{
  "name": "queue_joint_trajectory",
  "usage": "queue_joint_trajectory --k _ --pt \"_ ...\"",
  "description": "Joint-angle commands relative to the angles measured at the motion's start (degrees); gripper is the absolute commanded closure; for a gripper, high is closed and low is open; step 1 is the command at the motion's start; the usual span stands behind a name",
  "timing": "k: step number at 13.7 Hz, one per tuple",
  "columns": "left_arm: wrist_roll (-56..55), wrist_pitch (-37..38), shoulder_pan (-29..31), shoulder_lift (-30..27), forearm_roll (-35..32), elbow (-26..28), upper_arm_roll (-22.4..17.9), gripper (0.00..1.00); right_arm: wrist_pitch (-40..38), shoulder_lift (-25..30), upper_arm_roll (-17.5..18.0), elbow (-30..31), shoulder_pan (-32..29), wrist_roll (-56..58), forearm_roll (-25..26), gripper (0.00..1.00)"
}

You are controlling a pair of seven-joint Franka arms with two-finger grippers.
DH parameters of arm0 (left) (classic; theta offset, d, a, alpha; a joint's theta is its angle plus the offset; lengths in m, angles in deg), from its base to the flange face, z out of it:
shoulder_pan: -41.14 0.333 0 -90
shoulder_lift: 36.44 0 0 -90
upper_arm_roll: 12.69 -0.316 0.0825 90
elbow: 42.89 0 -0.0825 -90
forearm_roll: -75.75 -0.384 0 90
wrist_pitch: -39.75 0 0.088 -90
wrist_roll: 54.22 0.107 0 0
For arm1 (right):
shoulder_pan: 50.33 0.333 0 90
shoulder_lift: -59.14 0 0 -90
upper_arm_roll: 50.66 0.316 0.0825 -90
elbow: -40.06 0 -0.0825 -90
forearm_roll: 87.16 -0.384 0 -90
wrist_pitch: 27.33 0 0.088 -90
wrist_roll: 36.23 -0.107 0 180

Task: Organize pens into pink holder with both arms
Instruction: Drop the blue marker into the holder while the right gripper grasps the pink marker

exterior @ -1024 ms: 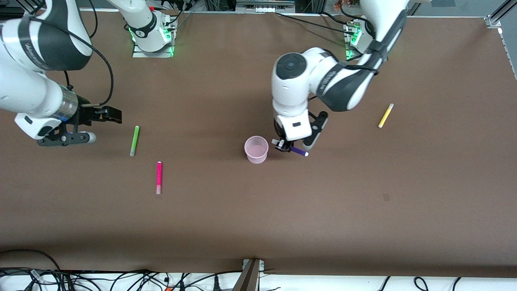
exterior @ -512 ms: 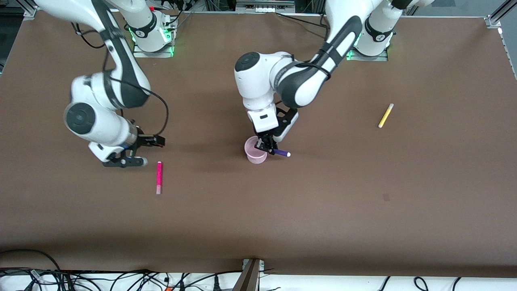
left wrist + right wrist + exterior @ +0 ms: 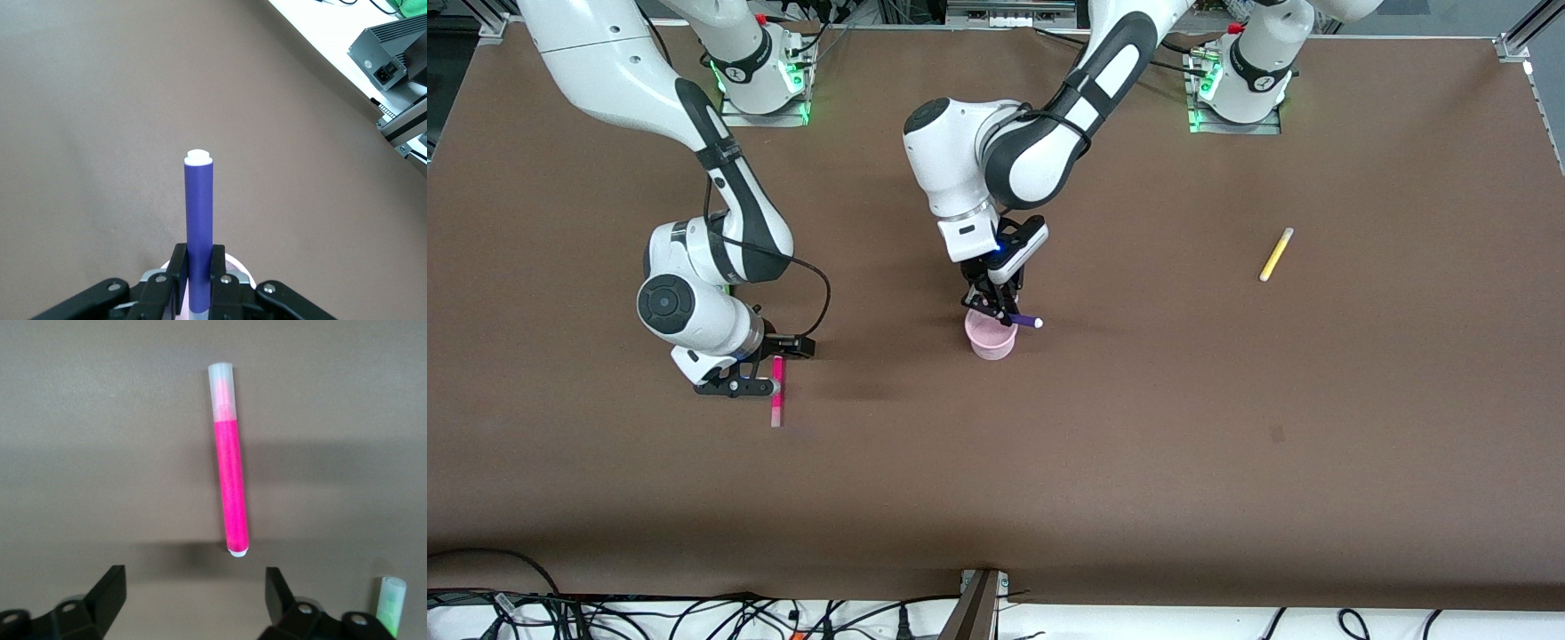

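Observation:
My left gripper (image 3: 994, 308) is shut on the dark purple pen (image 3: 1024, 320) and holds it tilted just over the pink holder (image 3: 991, 340) at mid-table. In the left wrist view the fingers (image 3: 175, 273) clamp the purple pen (image 3: 199, 220), with the holder's rim (image 3: 238, 267) just under them. My right gripper (image 3: 772, 366) is open, low over the end of the magenta pen (image 3: 776, 404) that lies farther from the front camera. In the right wrist view the magenta pen (image 3: 230, 473) lies flat ahead of the open gripper (image 3: 195, 592). The green pen (image 3: 390, 603) shows beside one finger.
The yellow pen (image 3: 1276, 253) lies alone toward the left arm's end of the table. In the front view the right arm's elbow (image 3: 694, 302) hides the green pen. Cables run along the table's front edge (image 3: 978, 587).
My left gripper carried the purple pen from beside the holder to over it. My right arm swung in from the table's end, past the green pen, to the magenta pen.

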Motion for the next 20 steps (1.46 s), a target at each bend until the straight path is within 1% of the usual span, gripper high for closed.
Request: queue_joint_trajectory --k 1,2,3,4,5,6,7,9,10,11,12,13,16,19,20 --pt "-1.08 1.29 -0.69 1.06 -1.80 -2.28 -0.92 0.77 0.16 -0.55 0.06 -1.04 -0.57 0.89 1.33 0.11" --pt "-1.08 1.29 -0.69 1.06 -1.80 -2.36 -1.01 0.67 1.12 -0.73 -0.03 -1.04 -0.84 1.42 1.95 0.14" --pt "-0.91 1.29 -0.69 0.98 -1.80 -2.28 -1.36 0.62 2.00 -1.51 0.06 -1.04 -1.54 1.94 2.04 0.17" --pt "-0.91 1.29 -0.69 0.98 -1.80 -2.36 -1.45 0.58 3.49 -2.22 0.06 -1.04 -1.80 2.65 2.04 0.18" --pt "-0.82 1.29 -0.69 0.98 -1.80 -2.36 -1.45 0.49 4.90 -3.10 -0.03 -1.04 -2.50 3.44 2.04 0.20" --pt "-0.47 1.37 -0.61 0.63 -1.80 -2.36 -1.45 0.36 6.22 -3.97 0.06 -0.96 -3.03 3.79 1.96 0.20" --pt "0.14 1.46 -0.35 0.02 -1.80 -2.36 -1.45 0.20 6.49 -4.33 0.06 -0.95 -3.38 3.79 1.96 0.23" --pt "5.04 2.16 0.79 -2.70 -1.02 -2.45 -1.37 0.05 6.41 -4.42 0.06 -0.87 -3.39 3.36 1.69 0.28" --pt "7.59 2.16 1.93 -4.63 -0.14 -2.45 -1.28 0.02 6.41 -4.42 0.06 -0.78 -3.39 3.18 1.60 0.29" --pt "11.01 2.16 3.94 -6.65 3.00 -2.45 -1.01 0.02 6.41 -4.42 0.15 -0.52 -3.30 3.18 1.52 0.33" --pt "16.53 2.43 5.44 -8.58 6.86 -2.36 -0.84 0.01 6.41 -4.42 0.15 -0.43 -3.21 3.09 1.34 0.35" --pt "23.11 3.56 7.20 -10.87 12.21 -2.36 -0.92 0.00 6.41 -4.51 0.15 -0.43 -3.13 3.00 1.25 0.39" --pt "39.65 8.21 13.52 -17.37 23.13 -2.36 -0.84 0.00 6.23 -4.51 0.15 -0.25 -2.95 2.74 1.16 0.52" --pt "55.20 13.66 20.29 -22.48 28.85 -1.66 -0.84 0.00 6.23 -4.51 0.23 -0.08 -2.95 2.74 1.08 0.62" --pt "62.04 15.68 22.92 -23.62 31.05 -1.57 -0.84 0.00 6.23 -4.51 0.23 0.10 -2.95 2.74 1.16 0.69"
